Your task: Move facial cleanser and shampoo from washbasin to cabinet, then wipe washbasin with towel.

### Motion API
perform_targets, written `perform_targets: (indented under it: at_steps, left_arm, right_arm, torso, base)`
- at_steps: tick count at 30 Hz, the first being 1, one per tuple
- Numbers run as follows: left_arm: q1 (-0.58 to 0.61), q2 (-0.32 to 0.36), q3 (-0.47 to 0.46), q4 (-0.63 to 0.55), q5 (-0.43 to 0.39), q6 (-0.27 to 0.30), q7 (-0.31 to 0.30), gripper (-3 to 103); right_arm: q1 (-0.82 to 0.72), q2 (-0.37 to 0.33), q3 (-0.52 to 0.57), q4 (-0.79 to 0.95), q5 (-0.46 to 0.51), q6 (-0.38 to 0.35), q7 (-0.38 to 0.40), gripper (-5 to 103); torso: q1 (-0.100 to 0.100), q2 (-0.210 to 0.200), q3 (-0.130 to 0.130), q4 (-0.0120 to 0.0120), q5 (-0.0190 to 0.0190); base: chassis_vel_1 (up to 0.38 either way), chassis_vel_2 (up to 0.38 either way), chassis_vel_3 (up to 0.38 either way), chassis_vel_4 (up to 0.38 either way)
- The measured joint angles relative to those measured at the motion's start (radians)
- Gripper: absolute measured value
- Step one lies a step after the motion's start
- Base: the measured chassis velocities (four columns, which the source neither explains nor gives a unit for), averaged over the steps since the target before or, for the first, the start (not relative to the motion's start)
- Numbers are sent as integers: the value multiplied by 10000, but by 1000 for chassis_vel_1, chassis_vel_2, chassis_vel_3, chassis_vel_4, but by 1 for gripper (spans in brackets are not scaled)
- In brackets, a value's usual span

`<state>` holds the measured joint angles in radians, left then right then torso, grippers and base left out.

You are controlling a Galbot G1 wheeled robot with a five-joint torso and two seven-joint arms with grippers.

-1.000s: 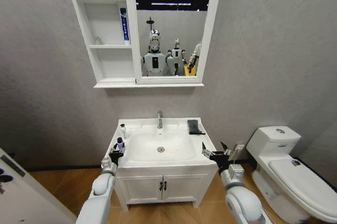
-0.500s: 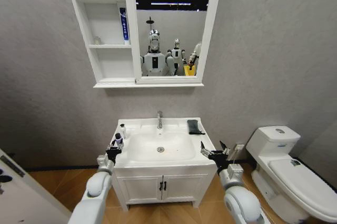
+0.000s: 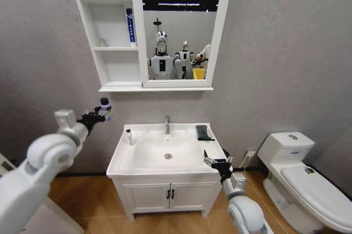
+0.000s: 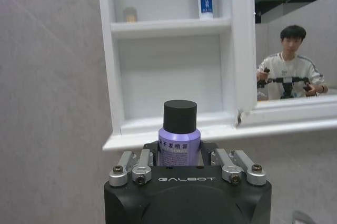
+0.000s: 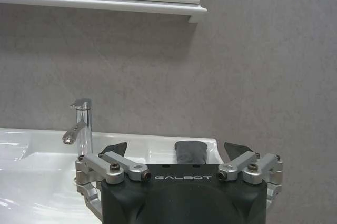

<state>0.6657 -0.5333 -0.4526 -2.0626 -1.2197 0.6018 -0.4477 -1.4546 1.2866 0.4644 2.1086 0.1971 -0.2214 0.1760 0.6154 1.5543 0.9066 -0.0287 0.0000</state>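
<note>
Left claw (image 4: 179, 153) is clamped on a small purple bottle (image 4: 179, 140) with a black cap, held upright, and in the head view it's up in the air off the washbasin's (image 3: 165, 165) left side, above the rim and just below the cabinet's (image 3: 113, 36) bottom ledge. From the wrist, the bottle sits dead in front of the lowest open shelf (image 4: 174, 121), cap roughly level with the shelf floor. My read: this is the carry-to-cabinet step, and doing it well means lifting a touch more so the base clears the shelf lip, then going straight in, keeping the bottle vertical and centred between the side walls. That bay is narrow, so any sideways drift risks clipping the left upright or the mirror (image 3: 181, 25) frame. Set it well back from the edge before letting go, or it could tip out. Right claw (image 5: 179, 153) hangs low at the washbasin's front right corner, fingers spread wide apart, gripping nothing; it looks idle. Back on the washbasin, a second small bottle (image 3: 128, 136) stands at the rear left, left of the tap (image 3: 166, 125), so one item looks left to move. The dark towel (image 3: 203, 132) lies folded at the rear right, untouched. Higher in the cabinet, a blue tube (image 3: 130, 26) leans in the middle shelf, clear of the target bay.
</note>
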Motion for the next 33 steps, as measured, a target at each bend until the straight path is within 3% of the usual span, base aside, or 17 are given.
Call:
perform_targets:
  at_steps: [1,2,4,8,10,14,15,16,18,23,28,33]
  left_arm:
    - [-898,64,579,442,-220,0,10,42]
    - [-898,64,579,442,-220,0,10,42]
    - [-2847,-189,1959,1420,-345,-45,8,42]
    - [-3896,-559,2891,2092,-360,-55,-9,42]
    - [-5413,-1343,4230,3434,-277,-108,-12,42]
    - [-6632,-2154,5042,4750,94,-289,229,42]
    - [-7293,-2725,5396,5673,634,-499,620,42]
    - [-7293,-2725,5396,5673,634,-499,620,42]
    - [-8071,-3473,5768,7140,1306,-833,1139,42]
    - [-8567,-4017,6010,8547,1865,-871,1607,42]
    - [-8526,-4160,5991,9143,2262,-894,1671,42]
    - [-8378,-4830,5450,10043,2961,-970,1252,42]
  right_arm:
    - [11,-19,6,-1,6,0,-7,100]
    - [11,-19,6,-1,6,0,-7,100]
    - [40,-70,100,-52,48,3,-12,100]
    - [33,-99,174,-75,82,7,-13,100]
    - [1,-135,285,-97,163,14,-13,100]
    - [-24,-161,385,-100,244,24,-4,100]
    - [-35,-174,448,-99,291,29,4,100]
    - [-35,-174,448,-99,291,29,4,100]
    - [-56,-183,528,-131,327,54,16,100]
    - [-86,-152,586,-315,335,139,17,100]
    - [38,-146,526,-534,334,166,16,100]
    - [114,-182,494,-629,340,192,17,100]
  torso:
    - [0,0,-1,0,0]
    - [0,0,-1,0,0]
    - [0,0,-1,1,1]
    - [0,0,0,-2,-1]
    - [1,-2,1,-1,0]
    - [3,-2,2,-1,1]
    - [2,-2,1,-2,4]
    - [2,-2,1,-2,4]
    - [3,-2,1,-6,4]
    - [5,-2,2,-3,2]
    - [-2,-1,-1,3,0]
    - [0,-1,0,-1,-1]
  base:
    - [0,0,0,0]
    - [0,0,0,0]
    - [0,0,0,0]
    - [0,0,0,0]
    - [0,0,0,0]
    - [0,0,0,0]
    - [0,0,0,0]
    - [0,0,0,0]
    - [0,0,0,0]
    - [0,0,0,0]
    - [0,0,0,0]
    - [0,0,0,0]
